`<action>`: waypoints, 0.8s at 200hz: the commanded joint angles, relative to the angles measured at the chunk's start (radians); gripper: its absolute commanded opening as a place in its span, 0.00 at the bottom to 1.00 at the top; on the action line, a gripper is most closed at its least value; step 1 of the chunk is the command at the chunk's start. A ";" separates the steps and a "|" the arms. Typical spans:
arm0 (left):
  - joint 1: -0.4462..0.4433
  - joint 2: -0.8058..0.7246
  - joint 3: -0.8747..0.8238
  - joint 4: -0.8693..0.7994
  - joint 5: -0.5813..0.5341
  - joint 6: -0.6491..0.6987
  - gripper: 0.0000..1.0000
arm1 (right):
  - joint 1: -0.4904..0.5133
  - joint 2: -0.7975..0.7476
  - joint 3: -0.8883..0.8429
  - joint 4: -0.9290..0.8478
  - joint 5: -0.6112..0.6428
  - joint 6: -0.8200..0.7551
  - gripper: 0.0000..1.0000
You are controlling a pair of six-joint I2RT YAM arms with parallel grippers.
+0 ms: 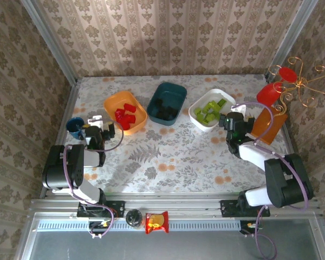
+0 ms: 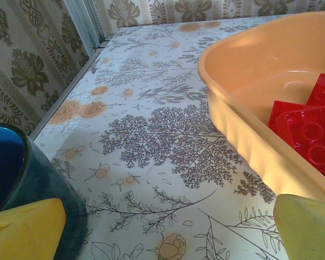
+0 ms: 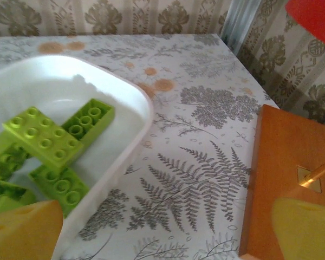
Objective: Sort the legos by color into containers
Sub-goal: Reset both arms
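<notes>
Three containers stand in a row at the back of the table. The orange bin (image 1: 109, 103) holds red legos (image 1: 125, 115), the dark teal bin (image 1: 176, 90) holds black legos (image 1: 163, 110), and the white bin (image 1: 193, 112) holds lime green legos (image 1: 208, 111). My left gripper (image 1: 101, 130) rests open and empty between a blue cup and the orange bin (image 2: 233, 108); red legos (image 2: 309, 132) lie inside that bin. My right gripper (image 1: 231, 121) is open and empty beside the white bin (image 3: 131, 103), with green legos (image 3: 43, 135) inside it. Yellow fingertips (image 2: 27, 230) (image 3: 303, 227) frame bare tablecloth.
A small dark blue cup (image 1: 74, 125) stands left of my left gripper, close to its left finger (image 2: 21, 184). A wooden stand (image 1: 270, 125) with gold wire and a red cup (image 1: 269, 93) sits right of my right gripper (image 3: 281, 162). A snack packet (image 1: 156, 222) lies on the front rail.
</notes>
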 commanded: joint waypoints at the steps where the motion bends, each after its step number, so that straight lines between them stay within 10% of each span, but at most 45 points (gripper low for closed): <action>1: -0.004 -0.002 0.020 0.006 -0.005 0.003 1.00 | -0.054 0.062 -0.008 0.100 -0.112 -0.011 1.00; 102: -0.005 -0.002 0.020 0.005 -0.005 0.004 1.00 | -0.132 0.138 -0.160 0.440 -0.438 -0.044 1.00; 160: -0.006 -0.001 0.020 0.004 -0.005 0.005 1.00 | -0.126 0.126 -0.163 0.417 -0.390 -0.033 1.00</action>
